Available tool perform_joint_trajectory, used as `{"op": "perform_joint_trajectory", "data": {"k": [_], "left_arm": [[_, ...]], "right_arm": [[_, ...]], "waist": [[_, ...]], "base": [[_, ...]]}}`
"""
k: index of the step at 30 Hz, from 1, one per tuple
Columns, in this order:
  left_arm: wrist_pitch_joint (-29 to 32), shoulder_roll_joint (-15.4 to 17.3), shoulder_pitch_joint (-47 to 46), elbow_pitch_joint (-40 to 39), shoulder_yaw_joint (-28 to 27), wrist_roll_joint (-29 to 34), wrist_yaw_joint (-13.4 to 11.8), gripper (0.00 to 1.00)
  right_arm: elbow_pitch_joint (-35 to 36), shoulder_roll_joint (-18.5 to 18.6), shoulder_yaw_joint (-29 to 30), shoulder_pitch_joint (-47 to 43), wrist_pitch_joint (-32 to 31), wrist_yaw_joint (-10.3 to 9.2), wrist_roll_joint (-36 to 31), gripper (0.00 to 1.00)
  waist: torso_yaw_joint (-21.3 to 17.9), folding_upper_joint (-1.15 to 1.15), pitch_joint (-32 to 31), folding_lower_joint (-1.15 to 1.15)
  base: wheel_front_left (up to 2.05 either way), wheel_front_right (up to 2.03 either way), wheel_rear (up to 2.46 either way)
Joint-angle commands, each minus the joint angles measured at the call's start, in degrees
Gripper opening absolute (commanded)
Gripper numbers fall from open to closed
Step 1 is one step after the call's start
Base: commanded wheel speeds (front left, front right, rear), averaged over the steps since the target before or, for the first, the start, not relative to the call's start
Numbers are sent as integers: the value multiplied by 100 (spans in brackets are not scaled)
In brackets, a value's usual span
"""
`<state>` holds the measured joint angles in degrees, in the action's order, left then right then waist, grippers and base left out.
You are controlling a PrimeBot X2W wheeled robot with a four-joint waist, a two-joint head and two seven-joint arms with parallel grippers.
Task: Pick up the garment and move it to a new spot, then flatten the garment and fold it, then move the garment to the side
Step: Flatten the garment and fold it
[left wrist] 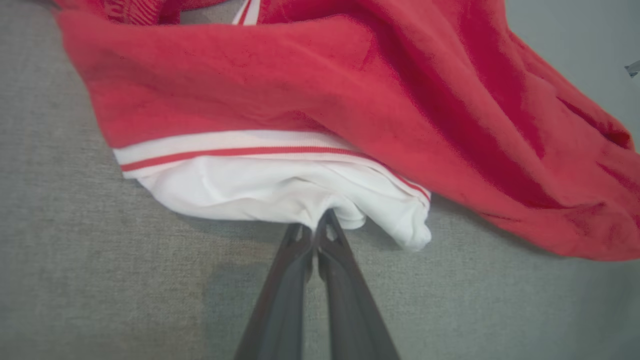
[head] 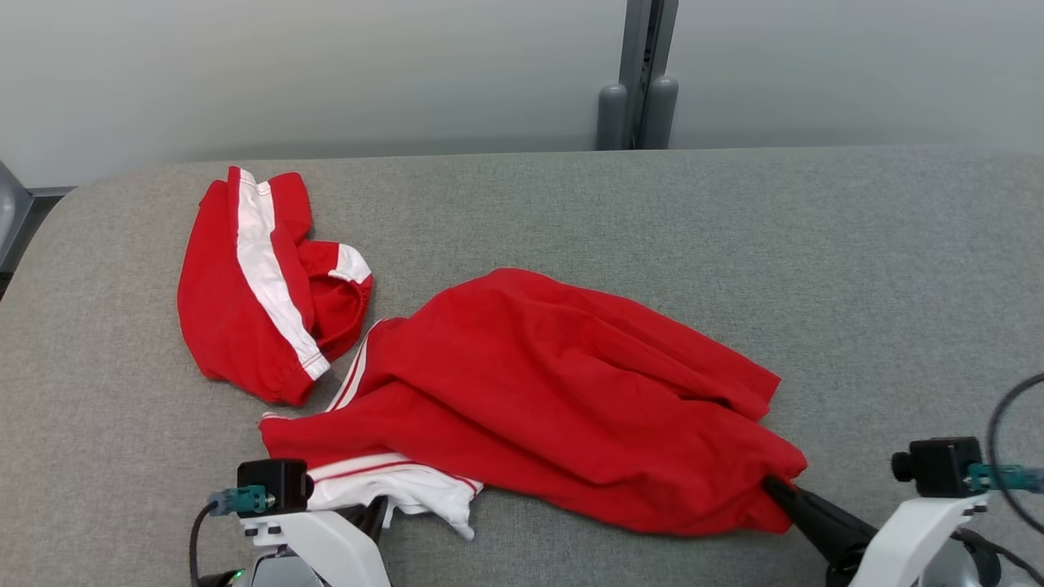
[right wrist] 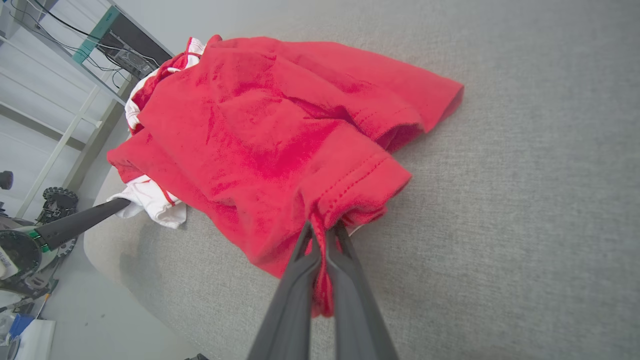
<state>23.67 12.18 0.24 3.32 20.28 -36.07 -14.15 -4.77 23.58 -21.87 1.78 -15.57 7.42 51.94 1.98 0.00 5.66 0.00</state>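
The garment [head: 546,391] is a red top with white trim, lying crumpled on the grey table [head: 856,285]. My left gripper [head: 377,507] is shut on its white edge at the front left; in the left wrist view the closed fingers [left wrist: 320,227] pinch the white fabric [left wrist: 280,187]. My right gripper [head: 771,487] is shut on the red hem at the front right. In the right wrist view the garment [right wrist: 270,130] has a fold of red cloth caught between the gripper's [right wrist: 322,232] tips. The left gripper's fingers [right wrist: 85,222] also show there, at the white edge.
A second red piece with a white stripe [head: 261,285] lies on the table to the left rear, close to the garment. A grey post [head: 640,73] stands behind the table. Bare table surface lies to the right and rear.
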Motion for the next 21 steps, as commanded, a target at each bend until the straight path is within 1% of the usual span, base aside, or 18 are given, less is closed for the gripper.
{"op": "perform_joint_trajectory", "data": {"k": [1,4,9,10,14,17,21], "left_arm": [[-16,61,63,-270,-77,-122,82,0],[-29,177,272,-771,-247,-285,145,0],[39,408,600,-1702,-535,-442,35,0],[39,408,600,-1702,-535,-442,35,0],[103,605,840,-2311,-721,-482,-10,0],[94,704,956,-2582,-798,-421,-56,0],[128,772,904,-2811,-773,-423,6,0]], "right_arm": [[219,101,85,-98,63,14,161,0],[606,241,239,-241,116,14,387,0],[1190,477,492,-606,81,14,703,0],[1190,477,492,-606,81,14,703,0],[1587,598,794,-874,123,14,824,0],[1831,666,960,-951,96,14,800,0],[2088,629,1149,-922,166,14,794,0]], "waist": [[16,0,-19,0],[31,0,-45,0],[82,0,-98,0],[82,0,-98,0],[78,0,-121,0],[56,0,-98,0],[15,0,-52,0]], "base": [[0,0,0],[0,0,0],[0,0,0],[0,0,0],[0,0,0],[0,0,0],[0,0,0]]}}
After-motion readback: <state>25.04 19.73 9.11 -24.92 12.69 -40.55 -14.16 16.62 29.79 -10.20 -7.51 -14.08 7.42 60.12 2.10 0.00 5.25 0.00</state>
